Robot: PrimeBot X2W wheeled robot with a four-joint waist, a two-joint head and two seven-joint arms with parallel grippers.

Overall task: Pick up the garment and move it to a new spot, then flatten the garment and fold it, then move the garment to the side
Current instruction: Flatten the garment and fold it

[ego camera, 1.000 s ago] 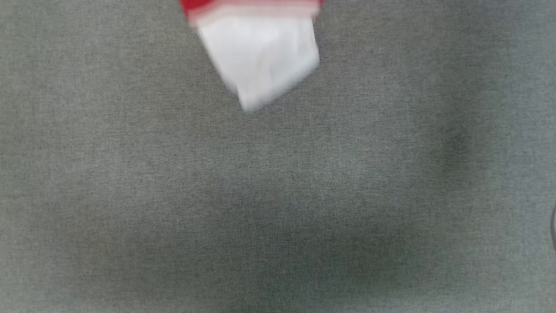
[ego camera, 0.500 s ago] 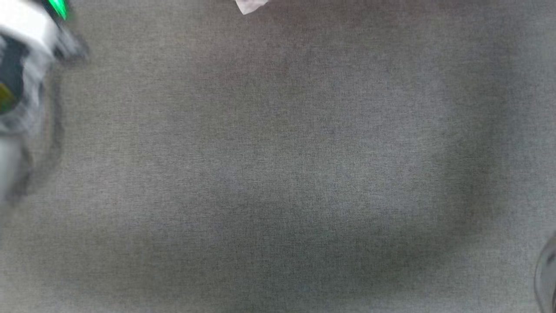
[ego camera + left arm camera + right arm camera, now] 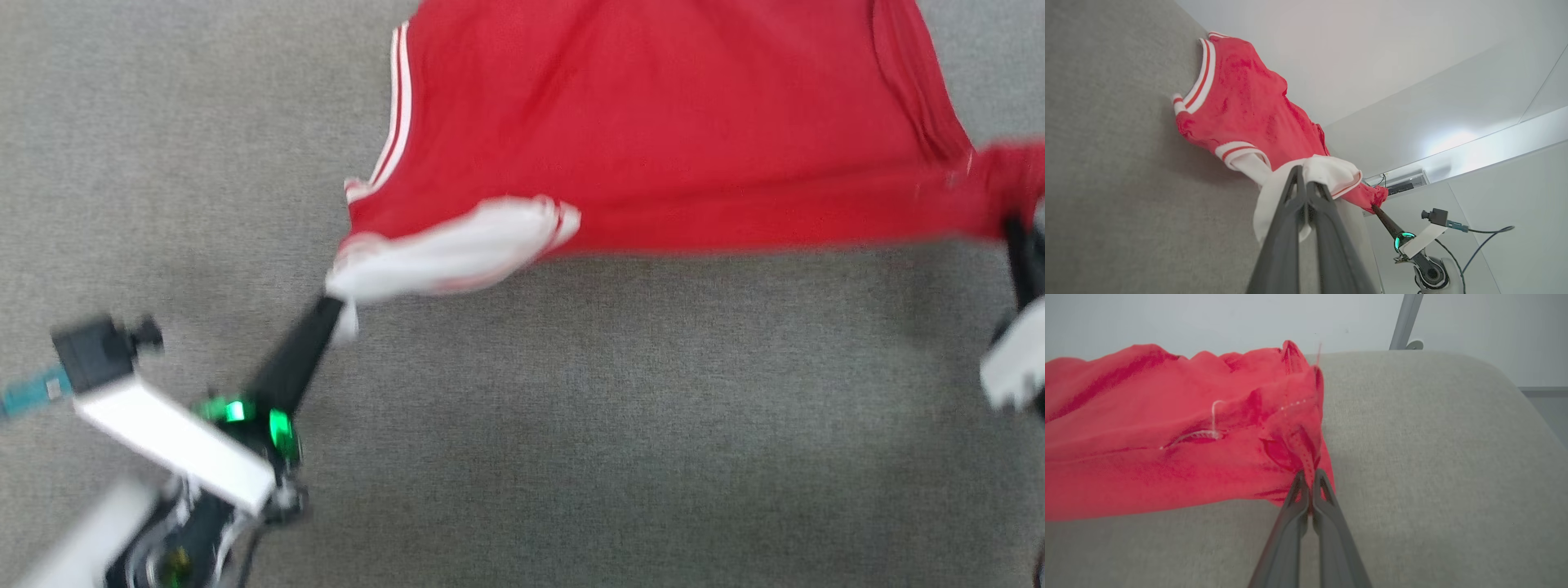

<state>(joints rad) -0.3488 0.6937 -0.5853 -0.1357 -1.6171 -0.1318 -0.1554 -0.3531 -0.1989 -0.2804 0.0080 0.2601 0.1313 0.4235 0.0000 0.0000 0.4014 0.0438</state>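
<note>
Grey woven cloth covered the table (image 3: 571, 425). A pale wall (image 3: 1208, 314) stood behind its rounded far corner, and a grey metal post (image 3: 1404, 318) rose there.

Item: shirt (image 3: 653, 122), red, one. It lay across the far part of the table and was stretched between my two pincers, with its near edge drawn into an almost straight line. Red-and-white striped trim (image 3: 397, 122) ran down its left edge. The near edge looked raised, with shadow on the cloth beneath it, while the far part rested on the table.

Item: white sleeve (image 3: 457, 253), bunched at the shirt's near left corner.

Item: my left pincer (image 3: 1301, 179), clamped on the white sleeve, with the cloth draped over both fingertips.

Item: my right pincer (image 3: 1309, 479), clamped on a red fold at the shirt's right corner, its fingers almost meeting.

Note: the head view was blurred, so I could not read the finer details of the shirt there.
</note>
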